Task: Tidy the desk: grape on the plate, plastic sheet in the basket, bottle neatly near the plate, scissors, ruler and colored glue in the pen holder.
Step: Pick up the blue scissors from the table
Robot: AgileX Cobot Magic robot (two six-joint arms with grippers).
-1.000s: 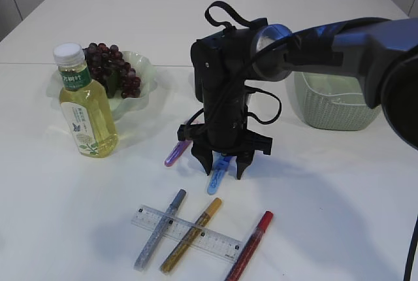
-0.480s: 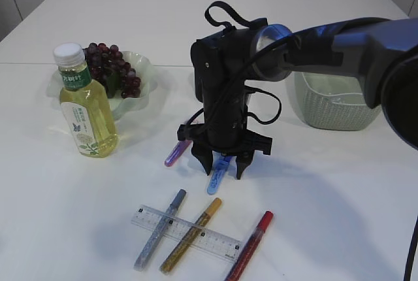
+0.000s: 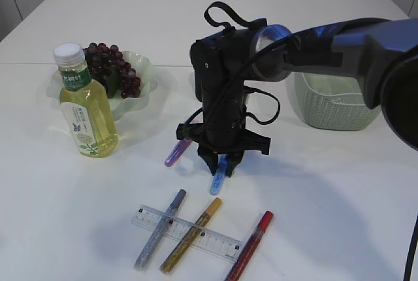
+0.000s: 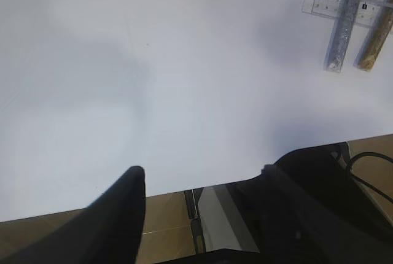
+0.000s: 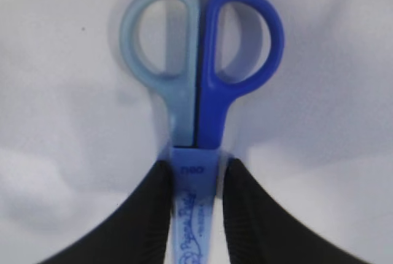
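Scissors sheath has script writing, unreadable; right gripper jaws closing on it. Left gripper jaws apart, empty. Grapes on plate; basket contents unclear.

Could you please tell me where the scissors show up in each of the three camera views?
Exterior view: scissors at centre, on the white table, between the right gripper's fingers.
Left wrist view: not in it.
Right wrist view: filling the centre, handle loops up, fingers closing on the sheathed blade.
Shared landmark: the right gripper closing around them.
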